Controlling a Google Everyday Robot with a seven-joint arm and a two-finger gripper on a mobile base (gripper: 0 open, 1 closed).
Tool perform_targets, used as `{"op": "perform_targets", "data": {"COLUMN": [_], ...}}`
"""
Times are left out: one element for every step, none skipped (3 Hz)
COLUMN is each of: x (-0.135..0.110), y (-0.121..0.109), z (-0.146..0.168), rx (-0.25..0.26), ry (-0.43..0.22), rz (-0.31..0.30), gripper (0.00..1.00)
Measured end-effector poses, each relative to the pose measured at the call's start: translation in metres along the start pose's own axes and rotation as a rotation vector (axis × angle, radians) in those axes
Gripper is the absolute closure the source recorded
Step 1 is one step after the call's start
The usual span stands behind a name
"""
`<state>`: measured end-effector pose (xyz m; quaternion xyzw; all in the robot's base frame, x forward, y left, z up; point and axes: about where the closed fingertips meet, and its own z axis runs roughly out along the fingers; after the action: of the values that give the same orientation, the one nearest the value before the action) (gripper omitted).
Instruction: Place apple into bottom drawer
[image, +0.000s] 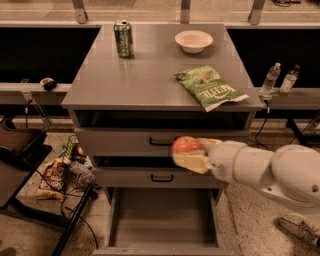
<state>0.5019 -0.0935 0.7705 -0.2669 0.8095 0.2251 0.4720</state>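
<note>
Apple (186, 145) is up in the air at the middle of the frame, red-orange with a paler patch, clamped in the gripper (189, 154), whose cream fingers (192, 162) press against it from below and from the right. It hangs in front of the grey cabinet (140, 80), level with the top drawer (125, 142) and just to the right of that drawer's black handle, with the middle drawer (130, 177) just beneath. The white arm (270, 170) reaches in from the lower right. Straight below, at the bottom centre of the frame, the bottom drawer (162, 215) stands pulled out, flat grey floor showing, well apart from the apple. On the cabinet top, a green soda can (123, 38) stands upright at the upper left, a white bowl (193, 41) sits at the upper middle, and a green chip bag (210, 87) lies flat near the right edge. Two clear bottles (270, 79) stand on a ledge at the right, and a tangle of cables and wrappers (60, 170) lies on the ground at the left.
</note>
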Motion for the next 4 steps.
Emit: {"op": "perform_targets", "data": {"x": [0.046,0.096,0.096,0.127], "y": [-0.032,-0.060,-0.060,-0.062], "z": [0.001,0.002,0.003,0.023], "rx": [-0.071,-0.182,-0.182,-0.197], "ry": [0.032,0.056,0.056,0.063], "rz": [-0.014,-0.040,-0.040,-0.008], "gripper": [1.00,1.00,1.00,1.00]}}
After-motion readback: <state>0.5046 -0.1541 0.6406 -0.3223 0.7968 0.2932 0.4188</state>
